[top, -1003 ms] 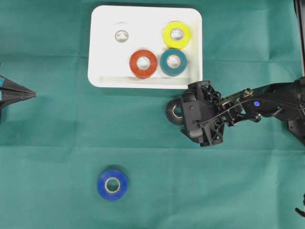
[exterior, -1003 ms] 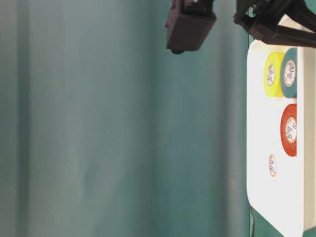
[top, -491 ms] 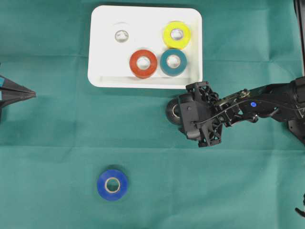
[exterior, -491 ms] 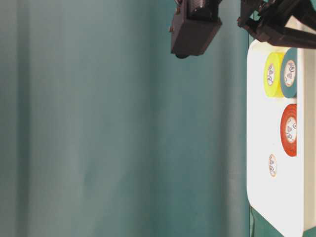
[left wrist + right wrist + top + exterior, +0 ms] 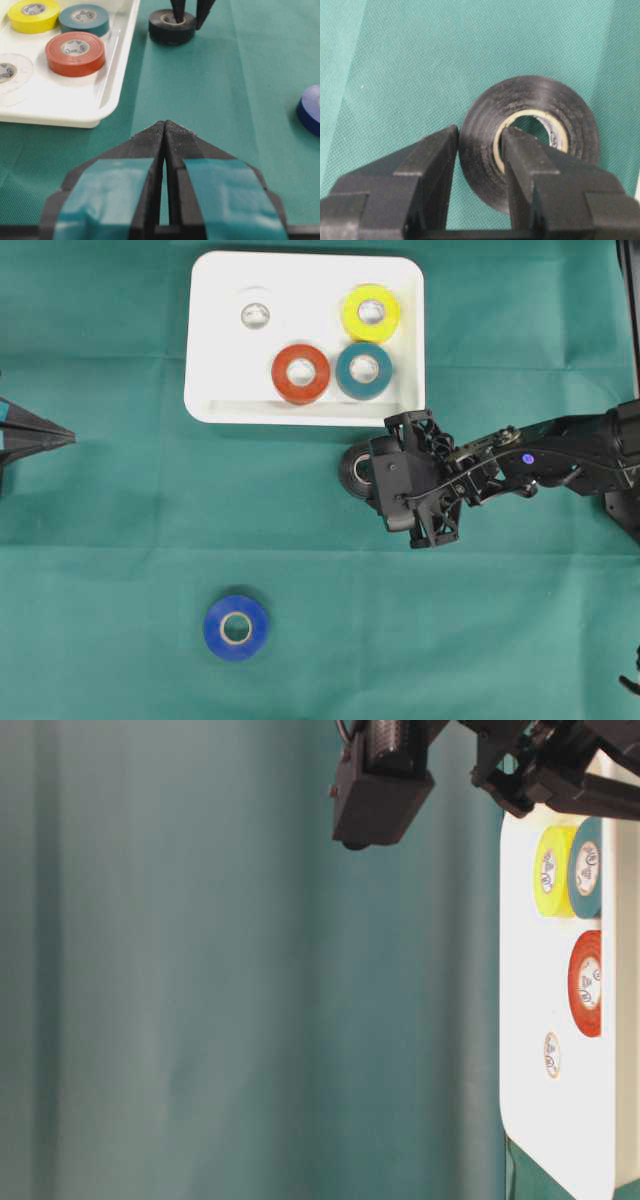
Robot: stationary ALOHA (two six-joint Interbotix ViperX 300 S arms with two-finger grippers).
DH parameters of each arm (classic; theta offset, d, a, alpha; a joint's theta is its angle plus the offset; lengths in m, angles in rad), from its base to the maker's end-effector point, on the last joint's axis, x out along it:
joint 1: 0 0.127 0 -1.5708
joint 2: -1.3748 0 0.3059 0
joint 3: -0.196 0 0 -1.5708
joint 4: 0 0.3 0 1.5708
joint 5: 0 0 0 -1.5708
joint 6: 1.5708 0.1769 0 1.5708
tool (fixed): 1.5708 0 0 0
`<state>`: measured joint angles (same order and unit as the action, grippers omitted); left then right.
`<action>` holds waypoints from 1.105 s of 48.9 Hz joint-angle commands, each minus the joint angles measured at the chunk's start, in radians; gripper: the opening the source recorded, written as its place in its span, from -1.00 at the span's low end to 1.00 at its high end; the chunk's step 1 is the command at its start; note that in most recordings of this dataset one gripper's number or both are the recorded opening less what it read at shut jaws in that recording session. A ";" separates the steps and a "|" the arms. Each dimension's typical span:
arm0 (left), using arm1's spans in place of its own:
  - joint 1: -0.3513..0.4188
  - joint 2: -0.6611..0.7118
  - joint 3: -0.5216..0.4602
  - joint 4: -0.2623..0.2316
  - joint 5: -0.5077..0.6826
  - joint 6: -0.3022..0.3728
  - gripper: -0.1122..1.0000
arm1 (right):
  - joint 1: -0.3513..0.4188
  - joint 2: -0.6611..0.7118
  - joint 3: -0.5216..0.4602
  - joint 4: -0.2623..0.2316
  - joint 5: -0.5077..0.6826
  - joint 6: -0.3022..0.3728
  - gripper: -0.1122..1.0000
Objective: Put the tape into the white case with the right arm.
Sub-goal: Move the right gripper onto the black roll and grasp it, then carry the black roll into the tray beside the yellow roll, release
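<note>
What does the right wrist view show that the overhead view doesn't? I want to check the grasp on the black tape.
Only the right wrist view shows the right pincer closed on the black tape, one finger outside the wall, one in the core. Only the overhead view shows the white case holding four rolls, the blue tape and the left pincer. Both show the black roll lying on the green cloth.

left gripper [image 5: 164, 131] closed; black tape [image 5: 172, 26] pinched by right gripper [image 5: 189, 19]; white case [image 5: 114, 65] beside
</note>
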<state>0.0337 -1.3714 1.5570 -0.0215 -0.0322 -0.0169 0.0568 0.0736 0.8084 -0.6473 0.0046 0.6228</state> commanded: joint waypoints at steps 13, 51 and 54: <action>0.003 0.008 -0.012 -0.002 -0.005 0.002 -0.79 | 0.035 -0.112 -0.048 0.002 0.003 0.002 -0.80; 0.006 0.008 -0.012 -0.002 -0.005 0.002 -0.79 | -0.038 -0.058 -0.183 0.000 0.143 -0.003 -0.80; 0.006 0.008 -0.011 -0.002 -0.005 0.002 -0.79 | -0.049 -0.028 -0.216 -0.002 0.143 -0.005 -0.80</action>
<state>0.0368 -1.3698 1.5570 -0.0215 -0.0322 -0.0169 0.0153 0.0322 0.6535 -0.6473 0.1534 0.6213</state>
